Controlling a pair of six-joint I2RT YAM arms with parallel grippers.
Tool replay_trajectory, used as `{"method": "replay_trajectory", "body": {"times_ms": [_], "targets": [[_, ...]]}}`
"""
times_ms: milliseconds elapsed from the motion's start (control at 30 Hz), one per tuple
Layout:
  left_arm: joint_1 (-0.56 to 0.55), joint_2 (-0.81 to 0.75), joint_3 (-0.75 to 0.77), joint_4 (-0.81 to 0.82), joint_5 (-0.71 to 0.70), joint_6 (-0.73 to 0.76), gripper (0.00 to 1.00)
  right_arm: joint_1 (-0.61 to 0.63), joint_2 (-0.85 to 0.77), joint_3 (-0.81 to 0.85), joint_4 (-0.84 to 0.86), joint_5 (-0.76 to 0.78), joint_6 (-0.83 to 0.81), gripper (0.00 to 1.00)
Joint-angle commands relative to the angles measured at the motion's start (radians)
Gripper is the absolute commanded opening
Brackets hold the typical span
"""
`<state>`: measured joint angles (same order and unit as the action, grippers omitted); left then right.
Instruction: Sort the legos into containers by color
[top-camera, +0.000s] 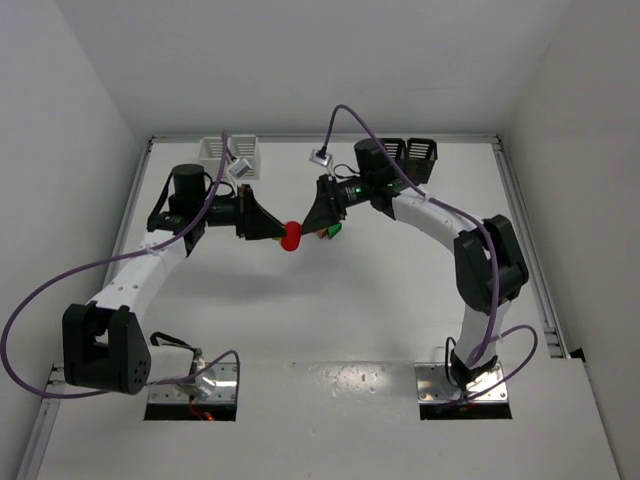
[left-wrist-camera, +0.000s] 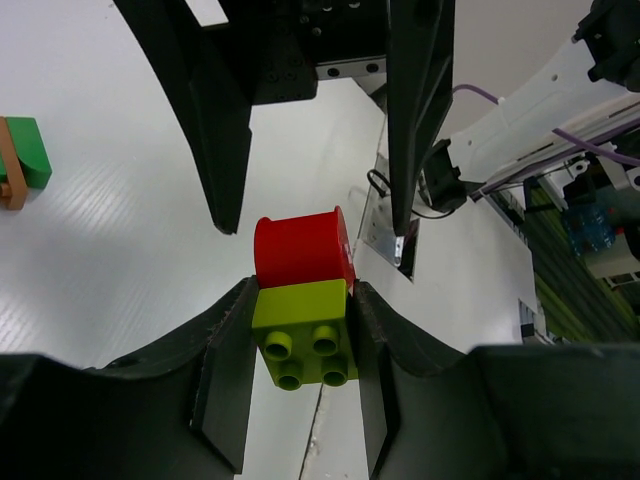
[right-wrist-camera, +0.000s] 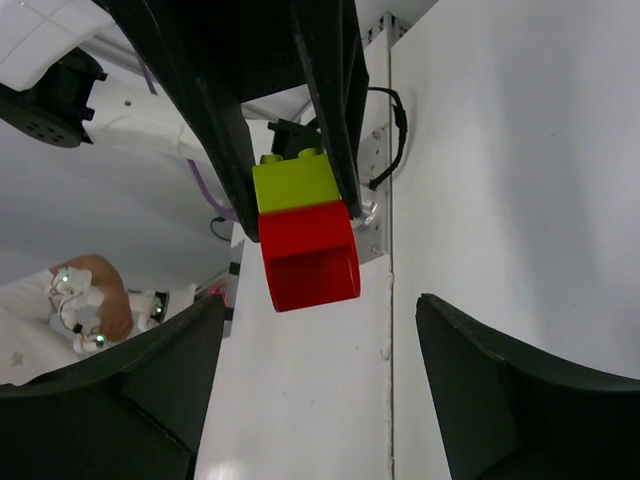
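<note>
Green and orange plastic bricks lie on white table near red/yellow-green plastic brick chunk. Left gripper clenched on chunk's yellow-green half, aloft. Right gripper spread wide facing chunk, no contact.

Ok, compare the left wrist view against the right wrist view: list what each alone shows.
Left wrist only: a green brick lying on the table. Right wrist only: the red brick's hollow underside. Both: the left tool shut on the yellow-green brick, red brick joined to it, right tool open.
</note>
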<state>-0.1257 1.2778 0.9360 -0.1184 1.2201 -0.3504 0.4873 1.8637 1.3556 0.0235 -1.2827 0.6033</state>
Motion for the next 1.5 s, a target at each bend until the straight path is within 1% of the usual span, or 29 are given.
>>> {"method": "replay_trajectory", "body": {"times_ms": [0, 100, 133, 200, 233, 333, 400, 433, 467, 500, 533, 567, 633, 667, 700, 767, 900, 1133, 1167, 1300, 1433, 1467], "targets": [[-0.011, 0.002, 0.030, 0.043, 0.039, -0.004, 0.16, 0.027, -0.001, 0.014, 0.058, -0.007, -0.004, 0.76], [-0.011, 0.002, 0.030, 0.052, 0.039, -0.004, 0.16, 0.036, 0.008, 0.014, 0.067, -0.007, -0.004, 0.68], [-0.011, 0.002, 0.030, 0.052, 0.039, -0.004, 0.16, 0.036, 0.008, 0.014, 0.078, -0.007, -0.004, 0.60], [-0.011, 0.002, 0.030, 0.052, 0.039, -0.004, 0.16, 0.046, 0.008, 0.014, 0.089, -0.017, -0.004, 0.52], [-0.011, 0.002, 0.030, 0.052, 0.039, -0.004, 0.16, 0.046, 0.008, 0.014, 0.089, -0.017, -0.004, 0.46], [-0.011, 0.002, 0.030, 0.052, 0.048, -0.013, 0.16, 0.056, 0.008, 0.014, 0.113, -0.027, -0.004, 0.36], [-0.011, 0.002, 0.021, 0.052, 0.048, -0.013, 0.16, 0.065, 0.008, 0.005, 0.124, -0.038, -0.004, 0.31], [-0.011, 0.011, 0.021, 0.052, 0.048, -0.013, 0.20, 0.065, 0.008, 0.005, 0.124, -0.038, -0.004, 0.24], [-0.011, 0.011, 0.021, 0.052, 0.048, -0.013, 0.23, 0.065, 0.008, -0.004, 0.133, -0.038, -0.004, 0.21], [-0.011, 0.011, 0.021, 0.052, 0.048, -0.013, 0.27, 0.065, -0.003, -0.013, 0.133, -0.038, -0.004, 0.18], [-0.011, 0.011, 0.021, 0.052, 0.048, -0.013, 0.35, 0.065, -0.003, -0.013, 0.142, -0.038, -0.004, 0.15], [-0.011, 0.011, 0.021, 0.052, 0.039, -0.022, 0.38, 0.065, -0.014, -0.024, 0.142, -0.038, -0.004, 0.10], [-0.011, 0.011, 0.021, 0.052, 0.039, -0.022, 0.43, 0.065, -0.014, -0.036, 0.151, -0.038, -0.004, 0.07], [-0.011, 0.011, 0.021, 0.052, 0.039, -0.022, 0.46, 0.065, -0.024, -0.050, 0.151, -0.038, -0.013, 0.06], [0.001, 0.011, 0.021, 0.052, 0.039, -0.022, 0.46, 0.065, -0.024, -0.061, 0.151, -0.038, -0.013, 0.06], [0.014, 0.011, 0.021, 0.052, 0.039, -0.022, 0.50, 0.056, -0.035, -0.072, 0.161, -0.038, -0.013, 0.04], [0.035, 0.011, 0.021, 0.034, 0.058, -0.022, 0.53, 0.056, -0.046, -0.081, 0.161, -0.038, -0.013, 0.04], [0.044, 0.011, 0.021, -0.023, 0.058, 0.022, 0.54, 0.046, -0.057, -0.090, 0.161, -0.038, -0.013, 0.04], [0.044, 0.011, 0.021, -0.023, 0.058, 0.031, 0.54, 0.046, -0.057, -0.090, 0.161, -0.038, -0.013, 0.03], [0.044, 0.011, 0.011, -0.032, 0.058, 0.031, 0.60, 0.046, -0.057, -0.067, 0.152, -0.038, -0.013, 0.03], [0.044, 0.011, 0.011, -0.032, 0.058, 0.041, 0.60, 0.046, -0.057, -0.044, 0.142, -0.038, -0.013, 0.03], [0.044, 0.011, 0.001, -0.032, 0.058, 0.041, 0.59, 0.037, -0.057, -0.044, 0.142, -0.038, -0.013, 0.03]]}}
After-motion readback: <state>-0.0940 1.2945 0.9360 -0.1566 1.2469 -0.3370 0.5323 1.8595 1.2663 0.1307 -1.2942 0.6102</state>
